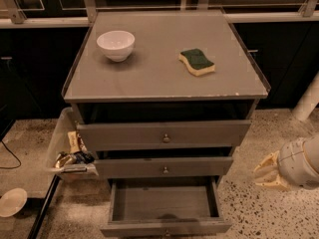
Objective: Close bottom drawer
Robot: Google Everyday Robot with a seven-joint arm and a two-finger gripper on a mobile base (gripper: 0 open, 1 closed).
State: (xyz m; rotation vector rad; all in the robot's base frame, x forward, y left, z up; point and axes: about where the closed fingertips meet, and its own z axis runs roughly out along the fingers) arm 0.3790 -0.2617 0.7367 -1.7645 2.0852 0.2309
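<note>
The bottom drawer (pixel 164 208) of the grey cabinet is pulled far out, empty, its flat front (pixel 167 228) at the lower edge of the camera view. The middle drawer (pixel 164 166) and top drawer (pixel 164 133) stand slightly out, each with a small round knob. My gripper (pixel 268 172) is at the right, beside the cabinet at about the middle drawer's height, apart from all drawers, pale fingers pointing left.
A white bowl (pixel 115 45) and a green-and-yellow sponge (pixel 197 62) lie on the cabinet top (pixel 159 78). A clear bin (pixel 70 148) with snack packets stands left of the cabinet. A white plate (pixel 12 202) lies on the speckled floor. A white post (pixel 306 101) stands at right.
</note>
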